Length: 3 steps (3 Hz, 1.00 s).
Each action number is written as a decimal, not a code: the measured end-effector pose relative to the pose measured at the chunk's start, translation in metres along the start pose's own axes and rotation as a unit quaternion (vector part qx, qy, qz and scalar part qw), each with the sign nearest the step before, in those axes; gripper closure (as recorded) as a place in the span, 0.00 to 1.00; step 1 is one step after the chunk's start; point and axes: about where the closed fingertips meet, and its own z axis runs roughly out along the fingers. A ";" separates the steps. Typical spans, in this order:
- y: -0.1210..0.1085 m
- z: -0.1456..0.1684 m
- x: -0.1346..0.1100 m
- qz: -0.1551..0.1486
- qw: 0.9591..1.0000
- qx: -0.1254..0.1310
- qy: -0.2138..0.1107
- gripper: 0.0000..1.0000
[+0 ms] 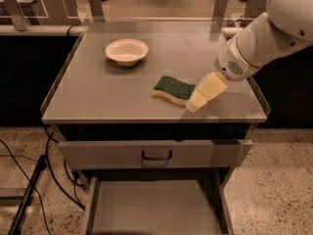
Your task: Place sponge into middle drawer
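Fingers [208, 89]: pale yellow, reading as one tapered wedge w/ no gap I can see, but wide open, nothing held. From the one camera view, the gripper [192, 105] points down and to the left, its tip over the bench top [98, 92] near the front edge, right of centre. I can't tell whether it actually touches. The white arm [264, 38] comes in over the bench's right edge.

The sponge [174, 89] lies flat on the bench, green face up, by the gripper tip on its left; can't tell if they touch. A white bowl [126, 51] sits upright toward the back, left of centre, well apart from the sponge.

Below the front edge, the drawer w/ the loop handle [156, 153] is pulled out a little. Under it the middle drawer [156, 207] is pulled further out, its grey floor bare.
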 end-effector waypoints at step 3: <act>-0.005 0.098 -0.037 0.010 0.999 -0.044 -0.020 0.00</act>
